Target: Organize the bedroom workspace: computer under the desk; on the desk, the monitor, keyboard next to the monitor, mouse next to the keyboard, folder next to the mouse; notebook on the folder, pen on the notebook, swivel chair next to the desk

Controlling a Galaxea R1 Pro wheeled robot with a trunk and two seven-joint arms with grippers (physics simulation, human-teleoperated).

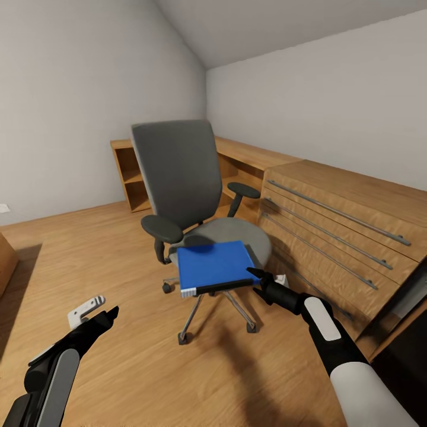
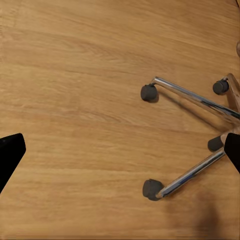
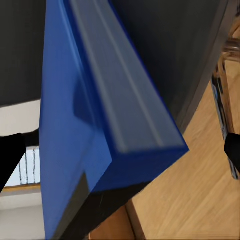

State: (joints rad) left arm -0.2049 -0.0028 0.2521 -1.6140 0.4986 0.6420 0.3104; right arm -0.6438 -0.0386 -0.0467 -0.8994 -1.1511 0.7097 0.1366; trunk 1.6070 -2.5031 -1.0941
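light: soft, even | shadows: faint under swivel chair [image 1: 196, 196] | focus: sharp | edges: wide-angle stretch

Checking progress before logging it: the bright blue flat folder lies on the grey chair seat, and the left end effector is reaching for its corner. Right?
Wrong arm. The head view shows the right end effector at the near corner of the bright blue flat folder, which lies on the grey padded swivel chair. The left end effector hangs over wooden floor.

Pale grey walls [image 1: 71, 89] meet a sloped ceiling [image 1: 267, 24]. Oak plank floor [image 1: 118, 249] runs throughout. A light-wood drawer chest [image 1: 350, 237] with long metal handles stands right, open wooden shelves [image 1: 133, 175] in the corner.
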